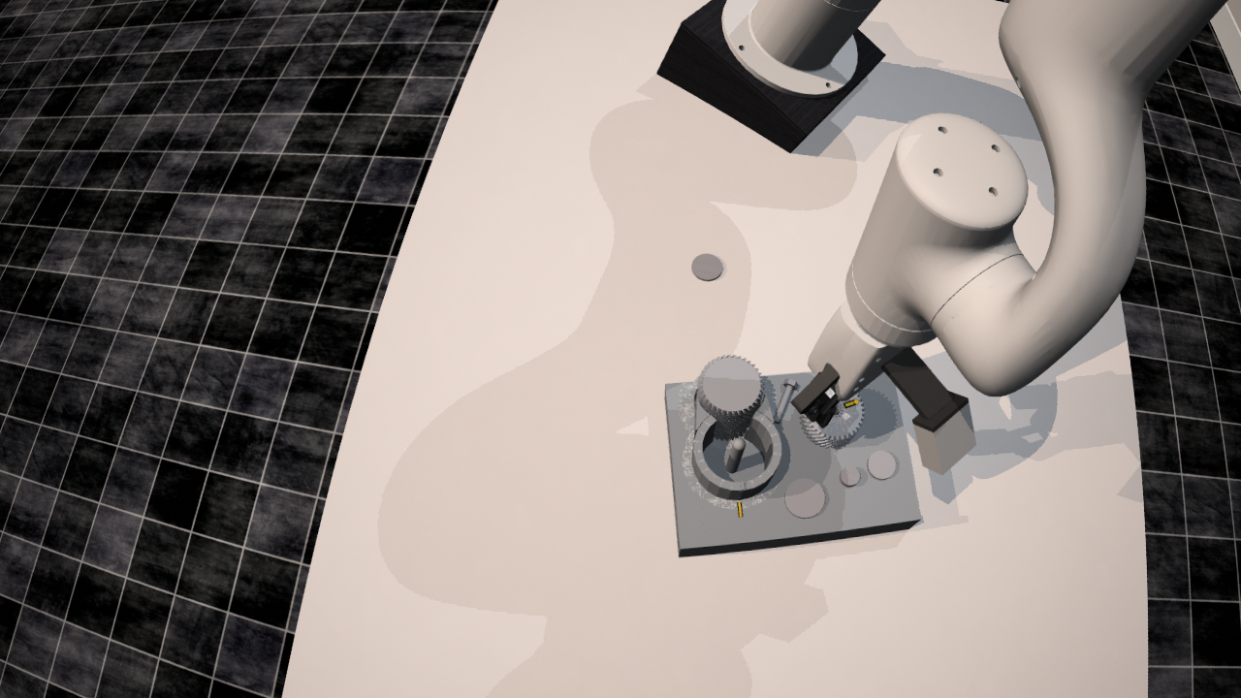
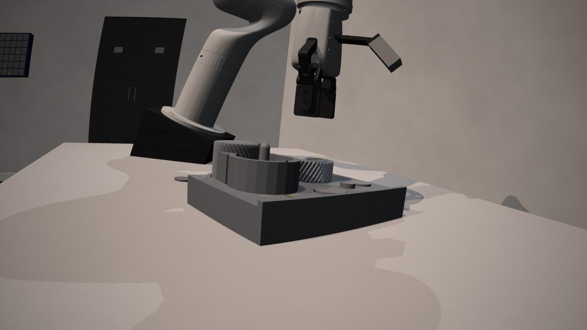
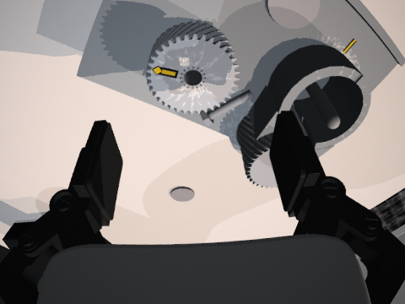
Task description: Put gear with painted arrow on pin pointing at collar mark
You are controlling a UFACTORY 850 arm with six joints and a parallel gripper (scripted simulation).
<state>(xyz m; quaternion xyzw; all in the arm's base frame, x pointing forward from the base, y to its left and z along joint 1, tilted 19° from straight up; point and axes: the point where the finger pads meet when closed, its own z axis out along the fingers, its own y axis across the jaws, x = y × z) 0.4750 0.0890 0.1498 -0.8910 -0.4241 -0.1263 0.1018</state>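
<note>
The loose gear (image 1: 840,427) (image 2: 317,171) (image 3: 194,90) lies flat on the grey timing case (image 1: 711,524) (image 2: 328,213) (image 3: 248,12). Its yellow arrow (image 1: 851,403) (image 3: 165,71) points away from the collar. The pin (image 1: 736,453) (image 2: 264,151) (image 3: 329,118) stands bare inside the collar (image 1: 704,473) (image 2: 254,176) (image 3: 276,90). The collar's yellow mark (image 1: 740,509) (image 3: 349,46) sits on the case beside it. My gripper (image 1: 824,397) (image 2: 313,100) (image 3: 194,136) is open and empty, hanging well above the loose gear.
A fixed gear (image 1: 730,390) (image 3: 256,160) stands beside the collar, and a bolt (image 1: 785,395) (image 3: 228,107) lies between the two gears. Flat discs (image 1: 805,498) (image 1: 882,464) sit on the case. A small disc (image 1: 707,267) (image 3: 181,192) lies on the table. The arm's base (image 1: 768,78) is at the back.
</note>
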